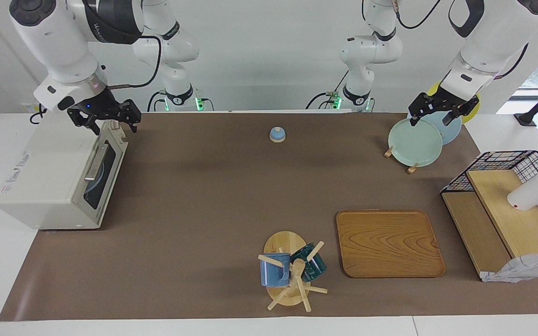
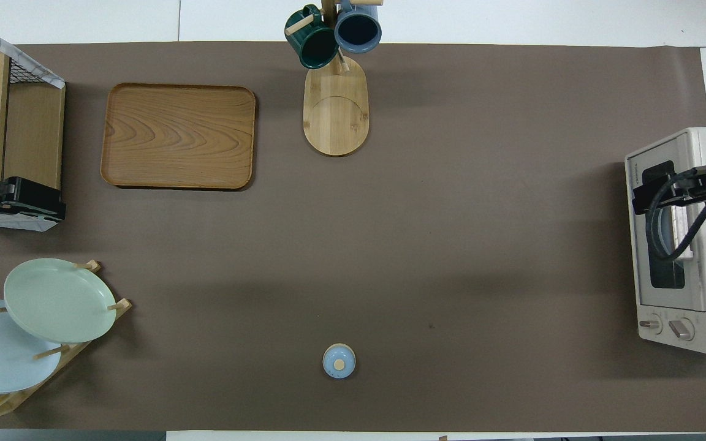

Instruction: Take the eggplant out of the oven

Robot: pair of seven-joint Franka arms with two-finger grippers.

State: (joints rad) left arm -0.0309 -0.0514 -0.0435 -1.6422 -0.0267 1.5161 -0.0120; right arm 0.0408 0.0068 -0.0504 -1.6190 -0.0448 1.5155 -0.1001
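The off-white oven stands at the right arm's end of the table, and its dark glass door with the metal bar handle is shut. The oven also shows in the overhead view. The eggplant is hidden; through the glass only a light blue rim shows. My right gripper hangs open and empty over the oven's top edge at the end nearer to the robots, and it shows over the door in the overhead view. My left gripper hangs open and empty over the plate rack.
A plate rack holds a mint green plate, a light blue one and a yellow one. A wooden tray, a mug tree with two mugs, a small blue knobbed lid and a wire-and-wood shelf with a white cup stand on the brown mat.
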